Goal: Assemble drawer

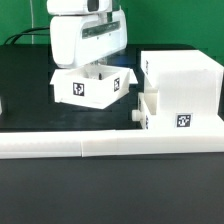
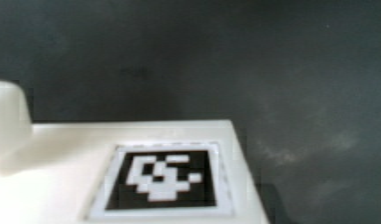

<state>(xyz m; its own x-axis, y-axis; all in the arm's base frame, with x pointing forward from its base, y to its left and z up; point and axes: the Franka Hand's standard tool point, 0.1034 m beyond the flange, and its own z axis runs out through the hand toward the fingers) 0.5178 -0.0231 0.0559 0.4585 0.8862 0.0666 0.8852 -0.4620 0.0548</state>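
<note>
Exterior view's left of centre: you have the first tray [image 1: 88,88] over the black table [image 1: 25,80], turned corner-on toward the near side, with a tag on each of its two near walls. Your gripper [image 1: 100,68] hangs right over it, tips down at the rim. The fingers are hidden by the tray walls, so I cannot tell if it is clamped or loose. The wrist view is blurred: a white tray face [image 2: 62,150] with a tag [image 2: 164,178], plus a white lump [image 2: 6,120] I can't identify. Further right is the second tray [image 1: 150,108], knob [image 1: 135,116] pointing left, against the housing [image 1: 185,85]; whether inserted or just touching is unclear. The housing stands upright at the right, tag on its near face. Border bars [image 1: 60,148] run along the near side.
</note>
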